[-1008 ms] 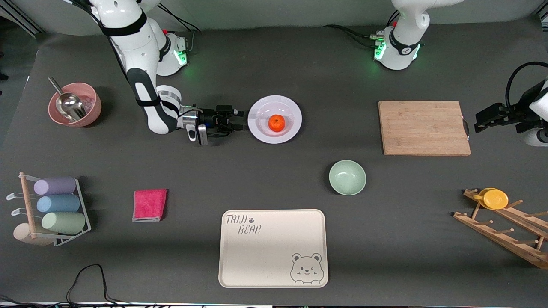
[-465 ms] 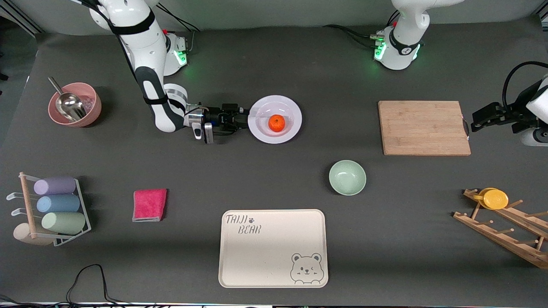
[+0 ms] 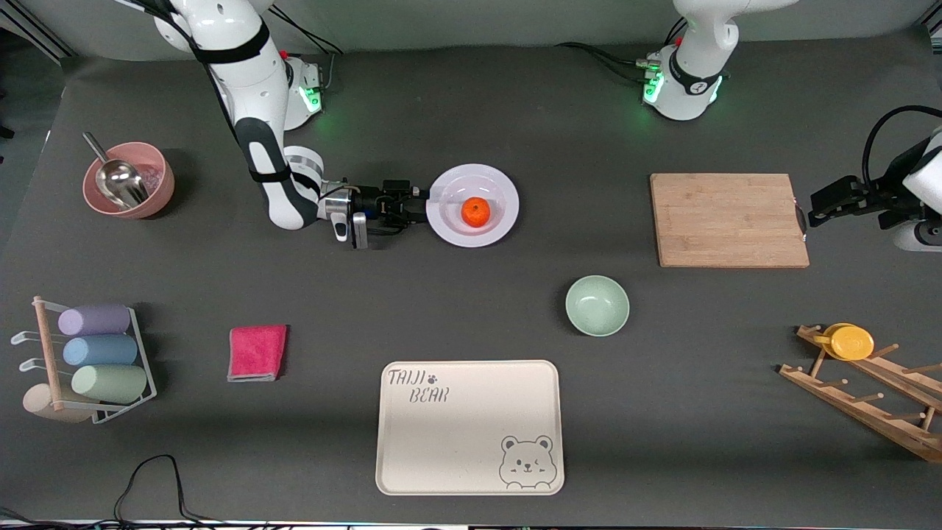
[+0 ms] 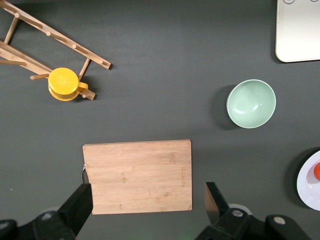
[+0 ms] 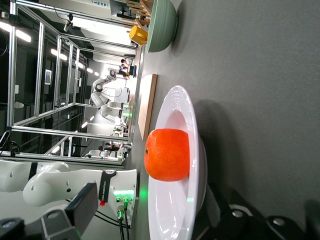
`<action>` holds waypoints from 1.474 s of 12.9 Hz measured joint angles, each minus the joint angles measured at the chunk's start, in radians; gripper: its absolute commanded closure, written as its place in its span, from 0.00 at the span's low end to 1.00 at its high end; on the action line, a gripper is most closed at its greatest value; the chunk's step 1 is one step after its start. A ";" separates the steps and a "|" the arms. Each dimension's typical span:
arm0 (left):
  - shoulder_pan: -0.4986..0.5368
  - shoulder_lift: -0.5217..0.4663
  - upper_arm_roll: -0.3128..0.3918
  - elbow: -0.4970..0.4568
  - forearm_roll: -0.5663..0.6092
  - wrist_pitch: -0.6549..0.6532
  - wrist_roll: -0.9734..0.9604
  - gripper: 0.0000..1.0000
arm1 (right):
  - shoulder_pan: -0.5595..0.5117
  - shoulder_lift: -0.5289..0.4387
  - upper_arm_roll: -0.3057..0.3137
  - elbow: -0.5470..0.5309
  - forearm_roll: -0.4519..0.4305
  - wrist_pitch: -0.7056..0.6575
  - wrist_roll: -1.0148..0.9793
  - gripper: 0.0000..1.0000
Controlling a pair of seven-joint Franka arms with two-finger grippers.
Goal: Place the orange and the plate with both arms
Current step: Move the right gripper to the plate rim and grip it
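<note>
Dark grey table [image 3: 471, 110] carries the plate [image 3: 497, 224] mid-table, orange [image 3: 475, 211] resting in it. Right hand [image 3: 419, 205] straddles the plate's rim, fingers spread. Left hand [image 4: 147, 212] waits spread above the cutting board [image 3: 728, 219]. A tilted lift could roll the orange off.
</note>
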 measured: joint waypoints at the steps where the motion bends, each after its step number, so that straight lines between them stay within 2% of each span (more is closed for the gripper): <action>1: 0.000 0.000 0.000 0.000 0.000 -0.006 0.000 0.00 | 0.008 0.003 0.000 0.001 0.018 0.001 -0.008 0.08; 3: 0.000 0.000 0.000 0.000 0.000 -0.013 0.000 0.00 | 0.026 0.013 0.000 0.008 0.053 0.007 -0.023 0.15; 4: 0.000 0.000 0.000 0.000 0.000 -0.014 0.000 0.00 | 0.030 0.018 0.000 0.014 0.055 0.007 -0.030 0.21; 8: 0.000 0.000 0.000 0.000 0.000 -0.014 0.000 0.00 | 0.031 0.029 -0.001 0.024 0.057 0.015 -0.039 0.33; 9: 0.000 0.000 0.000 0.000 0.000 -0.014 0.000 0.00 | 0.031 0.029 -0.001 0.024 0.057 0.015 -0.045 0.39; 11: 0.000 0.000 0.000 0.000 0.000 -0.014 0.000 0.00 | 0.031 0.032 -0.002 0.024 0.057 0.015 -0.055 0.60; 14: 0.000 0.000 0.000 0.000 0.000 -0.014 0.000 0.00 | 0.031 0.043 -0.007 0.026 0.058 0.019 -0.069 0.75; 15: 0.000 0.000 0.000 0.000 0.000 -0.014 0.000 0.00 | 0.031 0.046 -0.008 0.027 0.059 0.018 -0.074 0.78; 17: 0.000 0.000 0.000 0.000 0.000 -0.014 0.000 0.00 | 0.031 0.048 -0.007 0.028 0.059 0.019 -0.079 0.91; 19: 0.000 0.000 0.000 0.000 0.000 -0.014 0.000 0.00 | 0.031 0.051 -0.007 0.028 0.059 0.019 -0.089 1.00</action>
